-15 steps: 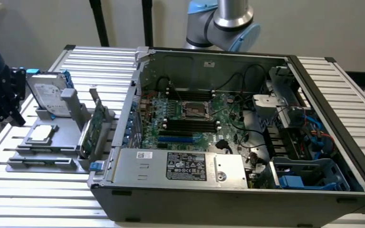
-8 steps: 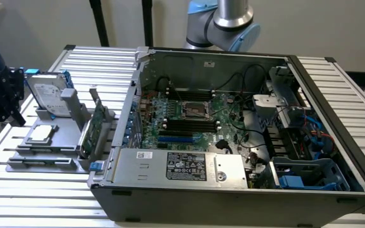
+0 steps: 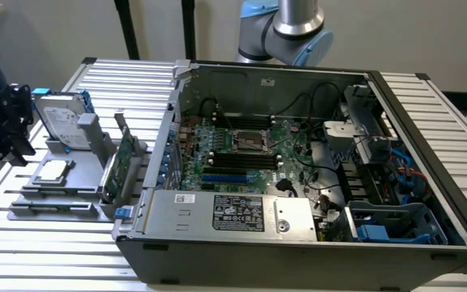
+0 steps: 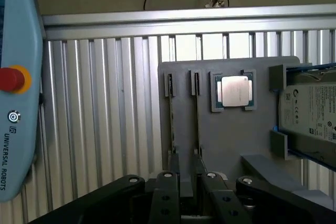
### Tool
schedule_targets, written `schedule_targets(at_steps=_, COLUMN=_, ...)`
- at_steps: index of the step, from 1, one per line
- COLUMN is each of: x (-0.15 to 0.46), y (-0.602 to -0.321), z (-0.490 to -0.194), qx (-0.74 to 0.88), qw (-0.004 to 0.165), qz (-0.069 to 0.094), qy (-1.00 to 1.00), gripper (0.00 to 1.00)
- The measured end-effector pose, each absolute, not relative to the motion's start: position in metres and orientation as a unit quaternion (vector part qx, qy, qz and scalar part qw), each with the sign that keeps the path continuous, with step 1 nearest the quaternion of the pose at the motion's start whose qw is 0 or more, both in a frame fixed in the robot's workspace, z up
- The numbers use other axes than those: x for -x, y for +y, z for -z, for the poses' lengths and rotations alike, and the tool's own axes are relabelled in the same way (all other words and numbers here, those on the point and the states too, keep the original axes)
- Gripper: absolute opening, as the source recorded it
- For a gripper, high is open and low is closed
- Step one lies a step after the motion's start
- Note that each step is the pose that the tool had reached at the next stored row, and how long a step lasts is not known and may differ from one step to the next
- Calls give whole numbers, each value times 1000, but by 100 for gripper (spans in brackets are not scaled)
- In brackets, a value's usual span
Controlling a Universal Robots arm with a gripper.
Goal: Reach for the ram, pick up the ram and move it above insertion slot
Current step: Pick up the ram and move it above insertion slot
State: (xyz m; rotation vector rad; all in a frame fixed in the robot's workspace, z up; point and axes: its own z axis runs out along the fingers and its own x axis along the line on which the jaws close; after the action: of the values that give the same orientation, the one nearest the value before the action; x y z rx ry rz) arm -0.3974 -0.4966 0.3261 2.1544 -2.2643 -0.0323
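Closest to the wrist camera, the tool [image 4: 188,163] sat with its fingers [image 4: 168,192] parted and nothing between them, a strip of gray showing through the gap. Just beyond the fingertips, two thin boards stood on edge in the gray holder [image 4: 231,145], side by side and parallel. The darker one, on the side toward the processor [image 4: 233,91], I took to be the ram [image 4: 198,124], though edge-on the two were hard to tell apart. Its long axis ran straight away from the tool, roughly in line with the gap between the fingers. Its near end lay just ahead of them, apparently untouched. By that reading the ram lay dead ahead of the tool, not off to one side. Past the processor stood the hard drive [image 4: 310,114], and the slatted bench [image 4: 105,103] carried it all. Farther off, in the exterior view, the open computer case [image 3: 298,255] stood toward the exterior view's right of the holder, its dark memory slots [image 3: 242,159] well apart from the ram.
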Motion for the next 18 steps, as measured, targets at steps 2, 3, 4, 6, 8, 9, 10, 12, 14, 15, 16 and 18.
schedule_targets(at_steps=2, x=397, y=-497, z=-326, qx=-689, qw=8, qz=10, qy=-724, gripper=30)
schedule_targets(at_steps=3, x=397, y=-497, z=-326, qx=-689, qw=8, qz=10, qy=-724, gripper=36)
schedule_targets(at_steps=4, x=398, y=-497, z=-324, qx=-689, qw=7, qz=10, qy=-724, gripper=36)
schedule_targets(at_steps=6, x=398, y=-497, z=-321, qx=-689, qw=7, qz=10, qy=-724, gripper=36)
schedule_targets(at_steps=8, x=400, y=-497, z=-317, qx=-690, qw=7, qz=10, qy=-724, gripper=36)
schedule_targets(at_steps=9, x=401, y=-497, z=-315, qx=-691, qw=7, qz=9, qy=-723, gripper=36)
schedule_targets(at_steps=10, x=401, y=-497, z=-314, qx=-692, qw=7, qz=9, qy=-722, gripper=36)
schedule_targets(at_steps=12, x=402, y=-497, z=-310, qx=-695, qw=7, qz=9, qy=-719, gripper=36)
schedule_targets(at_steps=14, x=403, y=-497, z=-306, qx=-698, qw=7, qz=9, qy=-716, gripper=36)
schedule_targets(at_steps=15, x=403, y=-498, z=-304, qx=-699, qw=7, qz=9, qy=-715, gripper=36)
schedule_targets(at_steps=16, x=404, y=-498, z=-303, qx=-701, qw=7, qz=9, qy=-714, gripper=36)
schedule_targets(at_steps=18, x=404, y=-499, z=-299, qx=-703, qw=7, qz=9, qy=-711, gripper=36)
